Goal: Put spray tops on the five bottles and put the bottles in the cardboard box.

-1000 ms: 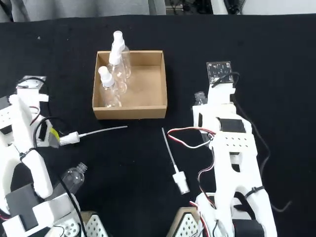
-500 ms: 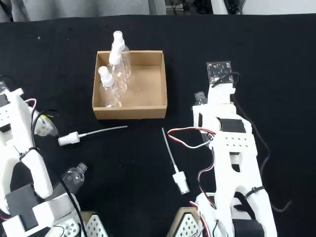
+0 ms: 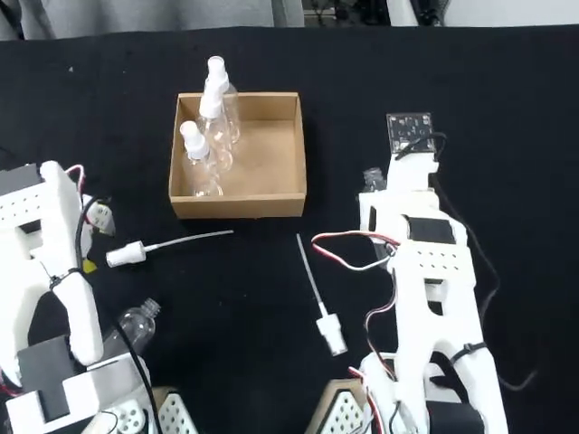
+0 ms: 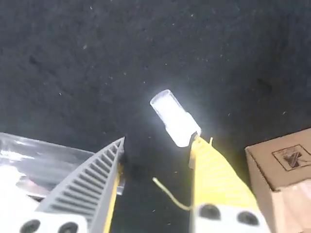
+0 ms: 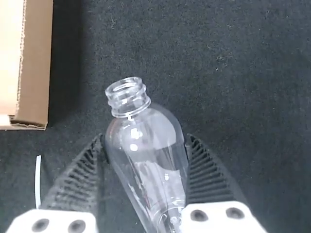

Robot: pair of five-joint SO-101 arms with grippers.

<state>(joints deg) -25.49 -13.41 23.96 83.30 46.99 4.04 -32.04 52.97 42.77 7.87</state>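
Here the spray top [image 4: 174,118] lies by one fingertip of the left gripper [image 4: 158,141], jaws parted; the right gripper [image 5: 145,139] seemingly clasps a bottle [image 5: 146,162].

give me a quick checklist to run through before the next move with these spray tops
1. Right gripper holds the open bottle: ok, fingers sit on both sides.
2. Its neck is uncapped and points away from the gripper: ok.
3. Left gripper is spread at the spray top: ok, not yet gripped.
4. Second spray top lies free on the table: ok.
5. Loose bottle within reach: cannot tell, it lies close to an arm's base.
6. Cardboard box has room: ok, three capped bottles fill one side.
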